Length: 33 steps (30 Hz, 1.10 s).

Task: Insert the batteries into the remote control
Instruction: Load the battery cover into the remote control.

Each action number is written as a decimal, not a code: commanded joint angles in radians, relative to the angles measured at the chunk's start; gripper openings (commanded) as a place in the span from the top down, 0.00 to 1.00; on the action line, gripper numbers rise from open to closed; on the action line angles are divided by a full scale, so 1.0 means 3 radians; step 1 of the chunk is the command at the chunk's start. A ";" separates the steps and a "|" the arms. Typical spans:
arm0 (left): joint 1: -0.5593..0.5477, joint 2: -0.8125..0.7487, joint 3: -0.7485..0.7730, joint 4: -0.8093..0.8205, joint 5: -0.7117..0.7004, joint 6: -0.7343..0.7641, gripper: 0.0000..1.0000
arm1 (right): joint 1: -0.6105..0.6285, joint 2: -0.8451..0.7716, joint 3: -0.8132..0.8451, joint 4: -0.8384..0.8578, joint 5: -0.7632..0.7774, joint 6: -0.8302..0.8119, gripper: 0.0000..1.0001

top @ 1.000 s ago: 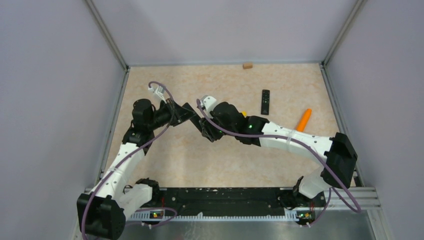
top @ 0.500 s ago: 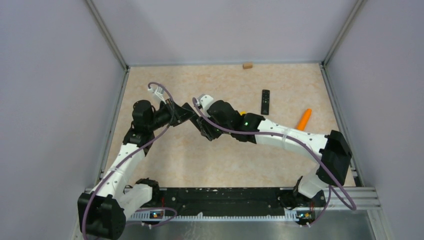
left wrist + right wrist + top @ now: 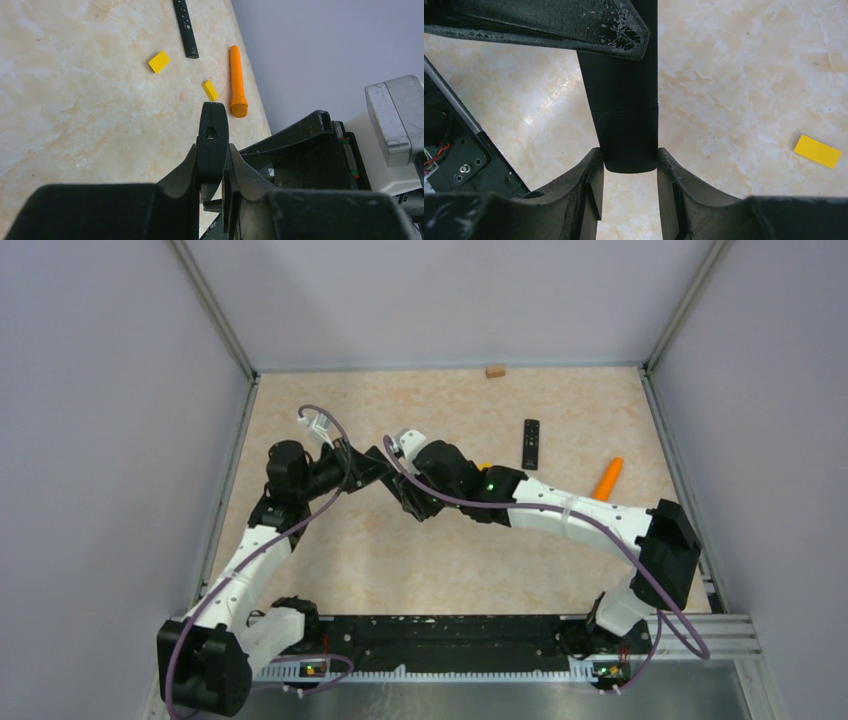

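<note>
A black remote (image 3: 624, 90) is held between both grippers above the table's middle. My left gripper (image 3: 383, 470) is shut on it; in the left wrist view the remote (image 3: 212, 131) shows end-on between the fingers (image 3: 186, 167). My right gripper (image 3: 405, 494) grips the remote's other end, its fingertips (image 3: 594, 172) pressed on both sides. A second black remote (image 3: 531, 443) lies flat at the back right, also in the left wrist view (image 3: 185, 27). No batteries are in view.
An orange cone-shaped stick (image 3: 607, 479) lies at the right, also seen in the left wrist view (image 3: 237, 80). Small yellow blocks (image 3: 159, 61) (image 3: 210, 90) (image 3: 817, 151) lie on the table. A brown block (image 3: 494, 370) sits against the back wall.
My right arm has shifted slightly left, bringing its gripper closer against the left gripper. The left arm has barely moved.
</note>
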 commanded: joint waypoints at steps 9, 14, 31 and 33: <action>0.0113 0.0133 0.0289 -0.0206 0.0389 -0.0047 1.00 | -0.0019 -0.0626 -0.0730 0.0937 -0.0348 0.0152 0.31; 0.0163 0.0173 0.0310 -0.0161 0.0469 -0.0058 1.00 | -0.0021 -0.1043 -0.1035 0.1081 -0.0326 0.0211 0.11; 0.0204 -0.0128 0.0305 0.0436 0.0757 -0.0838 1.00 | -0.0152 -0.1654 -0.1957 0.2637 0.0121 0.2557 0.19; 0.0206 -0.0156 0.0276 0.0642 0.0763 -0.1058 1.00 | -0.0152 -0.1648 -0.2015 0.2688 0.0221 0.2839 0.24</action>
